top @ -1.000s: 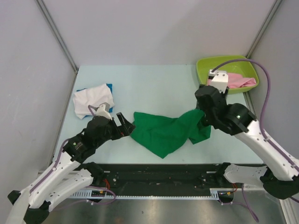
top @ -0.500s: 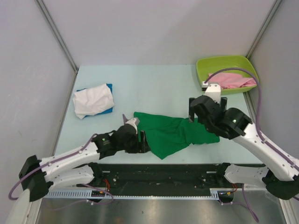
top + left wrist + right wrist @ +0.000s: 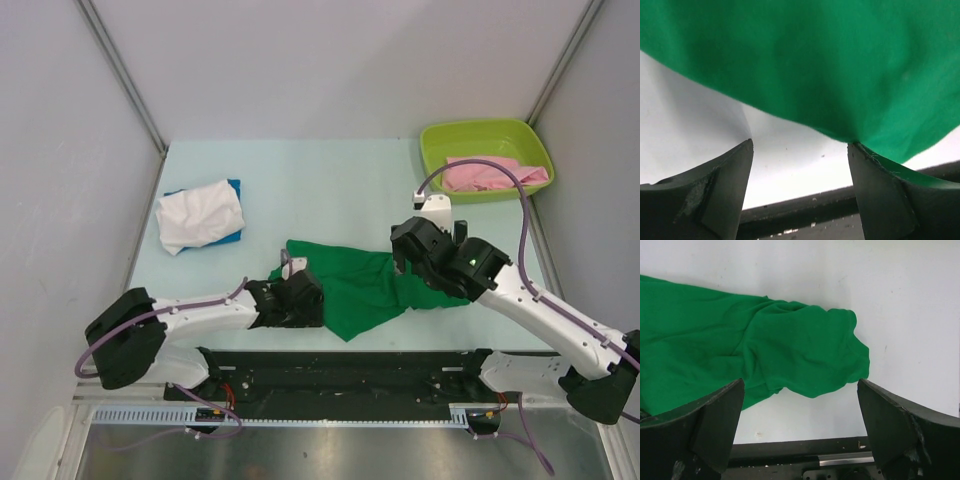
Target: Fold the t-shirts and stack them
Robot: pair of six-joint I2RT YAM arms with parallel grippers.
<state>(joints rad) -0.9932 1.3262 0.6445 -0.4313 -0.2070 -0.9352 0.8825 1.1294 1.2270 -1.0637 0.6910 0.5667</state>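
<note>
Currently est. half done: white t-shirt (image 3: pixel 200 215) atop blue t-shirt (image 3: pixel 235 186), well apart from left tool (image 3: pixel 800 144). Green t-shirt (image 3: pixel 360 285) lies unfolded between it and right tool (image 3: pixel 800 382), both released. Pink t-shirt (image 3: pixel 490 175) in tub (image 3: pixel 440 140), behind right tool.

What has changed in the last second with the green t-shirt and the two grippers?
The right gripper let go of the green t-shirt, which settled down, and now hangs open over it. The left gripper swung to the shirt's near-left edge, open. The white t-shirt and pink t-shirt stayed put.
</note>
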